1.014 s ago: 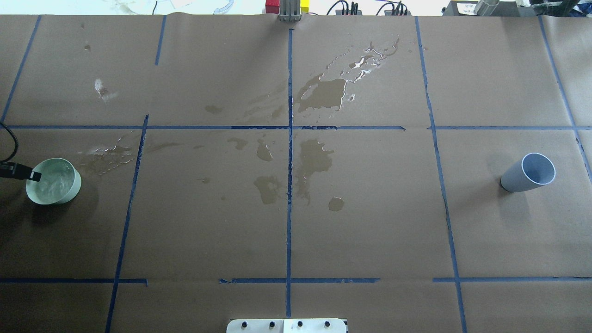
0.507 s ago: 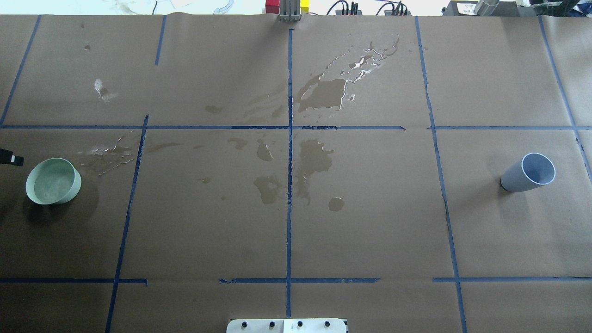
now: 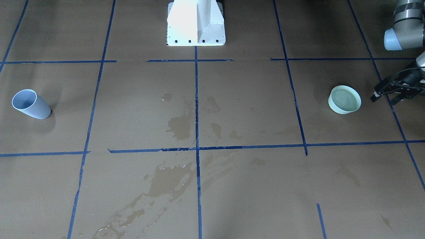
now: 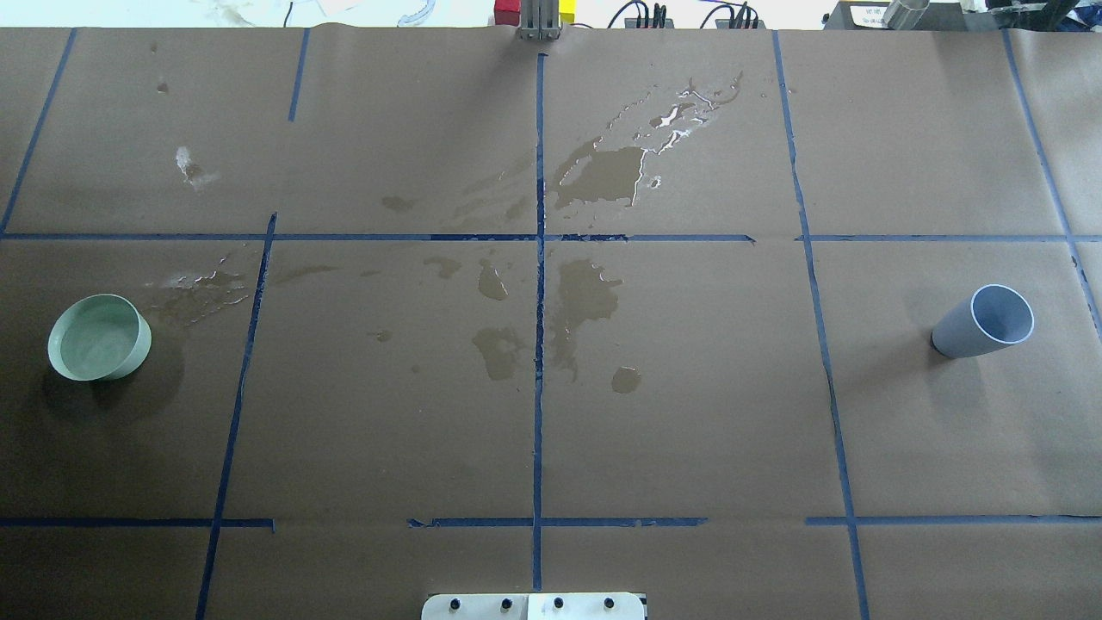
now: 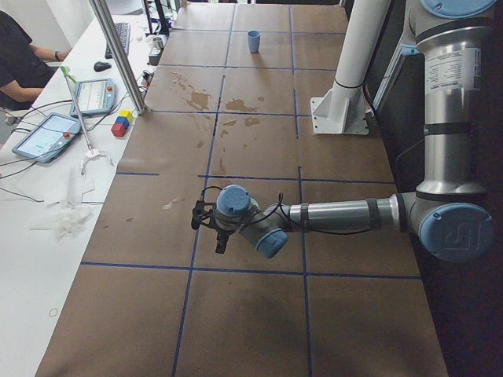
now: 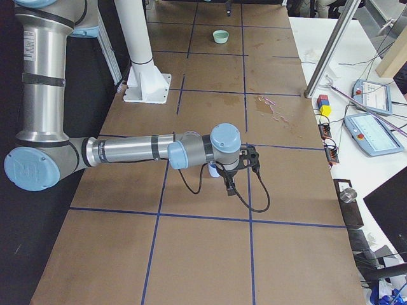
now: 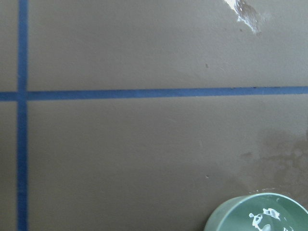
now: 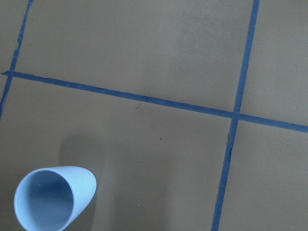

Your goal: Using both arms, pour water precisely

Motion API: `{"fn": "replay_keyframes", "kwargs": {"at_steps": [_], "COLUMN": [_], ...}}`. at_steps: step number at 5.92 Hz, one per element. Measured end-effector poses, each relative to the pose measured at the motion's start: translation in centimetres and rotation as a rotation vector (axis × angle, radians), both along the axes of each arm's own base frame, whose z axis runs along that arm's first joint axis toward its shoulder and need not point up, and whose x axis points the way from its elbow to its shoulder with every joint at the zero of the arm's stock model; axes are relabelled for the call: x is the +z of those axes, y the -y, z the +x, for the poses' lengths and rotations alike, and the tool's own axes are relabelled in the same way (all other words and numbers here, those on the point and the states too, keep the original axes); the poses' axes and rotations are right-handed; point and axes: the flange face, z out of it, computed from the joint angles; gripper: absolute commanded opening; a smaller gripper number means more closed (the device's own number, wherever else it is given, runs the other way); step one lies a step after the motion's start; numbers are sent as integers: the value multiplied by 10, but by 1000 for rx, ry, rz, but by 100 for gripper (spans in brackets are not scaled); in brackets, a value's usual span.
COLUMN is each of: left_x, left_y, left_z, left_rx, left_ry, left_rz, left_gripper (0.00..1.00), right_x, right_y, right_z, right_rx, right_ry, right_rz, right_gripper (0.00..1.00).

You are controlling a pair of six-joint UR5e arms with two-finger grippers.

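That shallow mint-green plastic bowl [image 3: 336,108] looks light, its water [image 3: 344,99] sloshy, so I'd pinch the rim; left gripper [image 3: 382,96] spread nearby, right gripper [image 6: 229,185] spread too.

table [image 4: 689,430]: matt brown paper cover | tape lines [image 4: 538,430]: blue, smooth | spill patches [image 4: 603,172]: wet, glossy | bowl [image 3: 342,110]: smooth mint-green plastic | water [image 4: 96,343]: clear, glinting | cup [image 4: 951,337]: matt pale blue plastic | left arm [image 5: 338,214], right arm [image 6: 127,150]: satin grey metal tubes, smooth blue caps | pedestal [image 3: 196,23]: glossy white paint
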Motion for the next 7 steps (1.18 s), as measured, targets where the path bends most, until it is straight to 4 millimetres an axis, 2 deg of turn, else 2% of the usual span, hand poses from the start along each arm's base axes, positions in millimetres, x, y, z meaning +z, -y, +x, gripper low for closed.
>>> {"fn": "replay_keyframes", "kwargs": {"at_steps": [1, 2, 3, 4, 5, 7], "left_x": [-2, -14, -34, -51, -56, -45], "left_y": [4, 6, 4, 0, -5, -20], "left_z": [-30, -59, -78, -91, -101, -114], "left_rx": [18, 33, 47, 61, 92, 196], "left_ry": [40, 76, 106, 130, 148, 160], "left_rz": [7, -1, -24, -30, -22, -71], "left_gripper": [100, 100, 100, 100, 100, 100], "right_x": [5, 7, 7, 9, 11, 18], "right_y": [-5, -8, -9, -10, -13, -30], "right_z": [2, 6, 7, 8, 9, 13], "right_rx": [4, 11, 14, 15, 19, 24], "right_ry": [-1, -1, -1, -3, -4, -37], "right_rz": [-13, -17, -16, -18, -21, -21], "right_gripper": [100, 100, 100, 100, 100, 100]}}
